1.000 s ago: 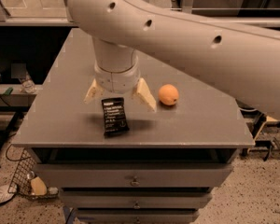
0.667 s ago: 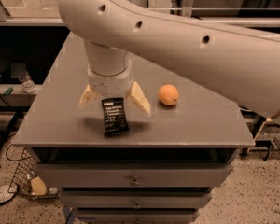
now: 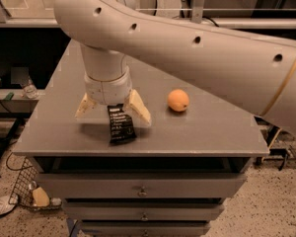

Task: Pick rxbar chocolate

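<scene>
Here the pincer (image 3: 112, 113) hangs low over the grey bench (image 3: 212, 132), its two fingers spread wide apart. The rxbar chocolate (image 3: 121, 126) lies flat between them, nearer the finger toward the orange fruit (image 3: 178, 100), which sits apart farther right.

Black rxbar chocolate (image 3: 121, 126) flat on table (image 3: 212, 132), under end effector (image 3: 113, 116).

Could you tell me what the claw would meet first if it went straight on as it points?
Most likely the rxbar chocolate on the table, just below the open claw; depth is uncertain.
</scene>
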`<control>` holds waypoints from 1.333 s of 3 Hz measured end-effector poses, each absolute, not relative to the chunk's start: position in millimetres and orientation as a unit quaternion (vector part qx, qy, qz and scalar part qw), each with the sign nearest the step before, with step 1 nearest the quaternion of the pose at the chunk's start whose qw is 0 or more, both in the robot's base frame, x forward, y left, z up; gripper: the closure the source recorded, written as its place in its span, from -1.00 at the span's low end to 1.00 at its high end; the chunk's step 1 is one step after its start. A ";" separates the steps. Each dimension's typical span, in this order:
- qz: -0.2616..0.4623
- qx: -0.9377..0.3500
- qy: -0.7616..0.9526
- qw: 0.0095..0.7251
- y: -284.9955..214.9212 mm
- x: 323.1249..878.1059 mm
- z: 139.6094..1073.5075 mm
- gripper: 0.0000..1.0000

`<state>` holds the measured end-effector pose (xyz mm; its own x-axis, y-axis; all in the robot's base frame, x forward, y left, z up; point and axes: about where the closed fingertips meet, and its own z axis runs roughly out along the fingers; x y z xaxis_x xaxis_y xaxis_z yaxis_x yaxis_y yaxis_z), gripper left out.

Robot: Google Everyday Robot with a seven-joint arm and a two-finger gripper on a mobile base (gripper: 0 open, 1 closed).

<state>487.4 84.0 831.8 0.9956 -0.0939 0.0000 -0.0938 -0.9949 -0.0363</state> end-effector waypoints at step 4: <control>0.043 -0.996 0.067 0.039 74.4 511.3 809.3 -0.19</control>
